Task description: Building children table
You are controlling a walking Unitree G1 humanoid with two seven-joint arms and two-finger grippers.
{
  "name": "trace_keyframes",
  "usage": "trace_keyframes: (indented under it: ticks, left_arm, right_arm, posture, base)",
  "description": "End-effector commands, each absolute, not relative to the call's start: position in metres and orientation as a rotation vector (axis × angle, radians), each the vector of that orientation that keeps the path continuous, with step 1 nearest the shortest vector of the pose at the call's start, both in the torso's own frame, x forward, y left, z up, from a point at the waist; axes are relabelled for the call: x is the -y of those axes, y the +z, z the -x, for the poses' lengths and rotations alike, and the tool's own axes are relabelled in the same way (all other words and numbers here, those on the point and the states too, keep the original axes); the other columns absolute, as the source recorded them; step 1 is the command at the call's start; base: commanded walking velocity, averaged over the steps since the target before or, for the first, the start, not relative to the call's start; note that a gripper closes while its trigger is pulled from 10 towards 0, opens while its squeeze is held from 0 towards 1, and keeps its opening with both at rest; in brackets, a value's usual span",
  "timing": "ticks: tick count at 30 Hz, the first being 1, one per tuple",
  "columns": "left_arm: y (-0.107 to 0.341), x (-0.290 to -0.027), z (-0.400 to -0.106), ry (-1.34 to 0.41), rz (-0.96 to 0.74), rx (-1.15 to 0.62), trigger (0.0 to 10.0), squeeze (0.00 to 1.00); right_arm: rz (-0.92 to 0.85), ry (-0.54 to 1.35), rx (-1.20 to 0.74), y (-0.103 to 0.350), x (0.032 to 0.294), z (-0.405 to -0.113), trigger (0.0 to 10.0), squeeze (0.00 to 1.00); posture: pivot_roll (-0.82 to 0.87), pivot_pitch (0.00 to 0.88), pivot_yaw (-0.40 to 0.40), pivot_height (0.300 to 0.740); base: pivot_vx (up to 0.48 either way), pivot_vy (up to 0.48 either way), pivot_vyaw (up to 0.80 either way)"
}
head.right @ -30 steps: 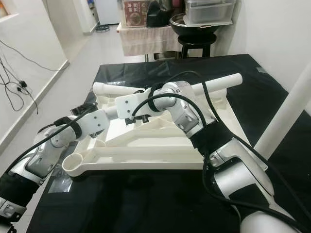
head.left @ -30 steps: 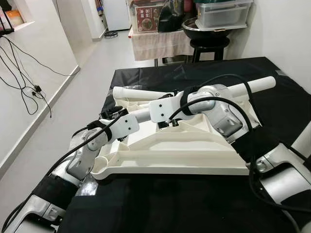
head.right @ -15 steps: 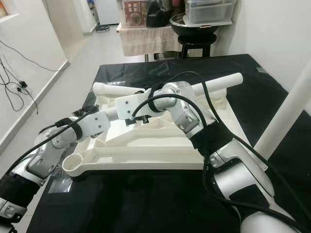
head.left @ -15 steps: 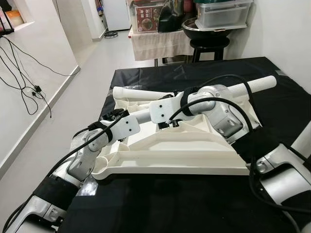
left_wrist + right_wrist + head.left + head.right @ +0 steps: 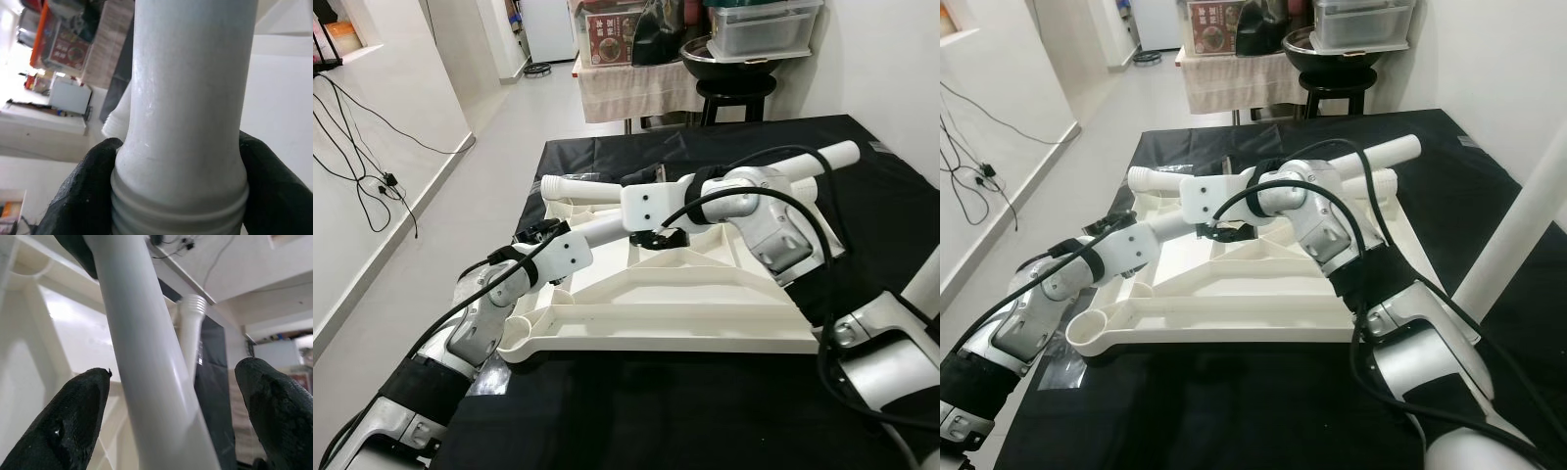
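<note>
a black cloth (image 5: 636,411) covers the work surface, and on it lies a white plastic tabletop (image 5: 685,313), upside down so its ribs and corner sockets face up. beyond the far edge stand a black stool (image 5: 736,93) with a dark bowl (image 5: 729,57) and a clear lidded box (image 5: 759,24), and left of them a cloth-draped table (image 5: 631,88) carrying a red printed carton (image 5: 610,39) whose writing is too small to read. black cables (image 5: 357,147) trail along the wall on the far left, and a white post (image 5: 1518,211) rises at the near right. a white leg (image 5: 578,188) lies across the far left of the tabletop, threaded end to the left, and another leg (image 5: 818,162) angles out to the far right behind the right arm. the left gripper (image 5: 178,196) is clamped on the threaded end of that second leg (image 5: 188,98), its black fingers (image 5: 83,191) pressed to both sides, near the tabletop's near-left corner. the right gripper (image 5: 176,401) sits over the tabletop's middle with that same leg running between its spread fingers (image 5: 76,416), which stand apart from it on either side.
</note>
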State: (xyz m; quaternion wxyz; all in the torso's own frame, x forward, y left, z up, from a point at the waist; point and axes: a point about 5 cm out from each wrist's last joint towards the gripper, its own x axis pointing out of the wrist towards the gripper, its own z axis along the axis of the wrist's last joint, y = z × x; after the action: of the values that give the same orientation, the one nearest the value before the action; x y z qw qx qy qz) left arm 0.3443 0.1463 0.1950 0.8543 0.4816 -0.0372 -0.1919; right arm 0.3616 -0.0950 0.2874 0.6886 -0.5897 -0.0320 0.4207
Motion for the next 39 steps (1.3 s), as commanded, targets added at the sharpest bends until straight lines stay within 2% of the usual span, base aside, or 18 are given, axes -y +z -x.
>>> trace_keyframes:
  ticks: [1,4,5,11,14,15,16,18,19,28,29,30,31,35,36,37,38,39]
  left_arm:
    - [0.192,-0.159,-0.345,-0.355,-1.017,0.047,0.0,0.00]
    - [0.195,-0.164,-0.346,-0.326,-1.011,0.050,0.0,0.00]
    - [0.201,-0.175,-0.346,-0.272,-0.994,0.059,0.0,0.00]
    - [0.206,-0.183,-0.347,-0.232,-0.961,0.070,0.0,0.00]
    - [0.218,-0.199,-0.352,-0.158,-0.866,0.096,0.0,0.00]
    - [0.218,-0.199,-0.352,-0.158,-0.866,0.096,0.0,0.00]
    - [0.220,-0.202,-0.352,-0.147,-0.852,0.103,0.0,0.00]
    - [0.221,-0.203,-0.353,-0.139,-0.840,0.108,0.0,0.00]
    - [0.223,-0.204,-0.353,-0.133,-0.832,0.115,0.0,0.00]
    - [0.233,-0.196,-0.351,-0.167,-0.719,0.201,0.0,0.00]
    - [0.235,-0.187,-0.349,-0.236,-0.635,0.237,0.6,0.00]
    - [0.238,-0.181,-0.347,-0.285,-0.577,0.263,0.6,0.00]
    - [0.240,-0.172,-0.342,-0.363,-0.506,0.294,2.4,0.00]
    - [0.245,-0.163,-0.337,-0.455,-0.359,0.328,2.8,0.00]
    - [0.247,-0.158,-0.333,-0.515,-0.287,0.339,3.5,0.00]
    - [0.247,-0.158,-0.333,-0.515,-0.287,0.339,3.5,0.00]
    - [0.249,-0.151,-0.327,-0.597,-0.182,0.348,8.2,0.00]
    - [0.249,-0.151,-0.327,-0.597,-0.182,0.348,8.2,0.00]
  right_arm:
    - [1.284,0.956,0.104,0.293,0.096,-0.360,10.0,1.00]
    - [1.247,0.939,0.113,0.299,0.105,-0.361,10.0,1.00]
    - [1.181,0.893,0.135,0.311,0.125,-0.363,10.0,1.00]
    - [1.095,0.877,0.162,0.319,0.138,-0.362,10.0,1.00]
    - [0.813,0.898,0.290,0.336,0.149,-0.357,10.0,1.00]
    - [0.813,0.898,0.290,0.336,0.149,-0.357,10.0,1.00]
    - [0.760,0.894,0.319,0.338,0.150,-0.358,10.0,0.60]
    - [0.709,0.893,0.340,0.341,0.151,-0.358,10.0,0.60]
    - [0.646,0.907,0.368,0.344,0.151,-0.358,10.0,0.00]
    - [0.337,1.139,0.414,0.332,0.148,-0.345,10.0,0.00]
    - [0.285,1.163,0.385,0.323,0.146,-0.347,10.0,0.00]
    - [0.252,1.174,0.366,0.317,0.143,-0.348,10.0,0.00]
    - [0.213,1.187,0.346,0.310,0.140,-0.349,10.0,0.00]
    - [0.167,1.209,0.316,0.298,0.133,-0.349,10.0,0.00]
    - [0.149,1.231,0.306,0.294,0.128,-0.347,10.0,0.00]
    - [0.149,1.231,0.306,0.294,0.128,-0.347,10.0,0.00]
    - [0.103,1.271,0.324,0.293,0.122,-0.343,10.0,0.00]
    - [0.103,1.271,0.324,0.293,0.122,-0.343,10.0,0.00]
  posture:
    - [-0.09,0.016,0.105,0.740]
    - [-0.09,0.018,0.102,0.740]
    - [-0.09,0.019,0.101,0.740]
    - [-0.09,0.019,0.101,0.740]
    - [-0.08,0.022,0.106,0.740]
    - [-0.08,0.022,0.106,0.740]
    - [-0.08,0.022,0.106,0.740]
    - [-0.08,0.022,0.106,0.740]
    - [-0.08,0.022,0.106,0.740]
    - [-0.09,0.024,0.105,0.740]
    - [-0.09,0.024,0.105,0.740]
    - [-0.09,0.028,0.106,0.740]
    - [-0.08,0.028,0.105,0.740]
    - [-0.08,0.031,0.104,0.740]
    - [-0.08,0.033,0.105,0.740]
    - [-0.08,0.033,0.105,0.740]
    - [-0.08,0.033,0.105,0.740]
    - [-0.08,0.033,0.105,0.740]
  base:
    - [0.000,0.000,0.00]
    - [0.000,0.000,0.00]
    - [0.000,0.000,0.00]
    - [0.000,0.000,0.00]
    - [0.000,0.000,0.00]
    - [0.000,0.000,0.00]
    - [0.000,0.000,0.00]
    - [0.000,0.000,0.00]
    - [0.000,0.000,0.00]
    - [0.000,0.000,0.00]
    - [0.000,0.000,0.00]
    - [0.000,0.000,0.00]
    - [0.000,0.000,0.00]
    - [0.000,0.000,0.00]
    - [0.000,0.000,0.00]
    - [0.000,0.000,0.00]
    - [0.000,0.000,0.00]
    - [0.000,0.000,0.00]
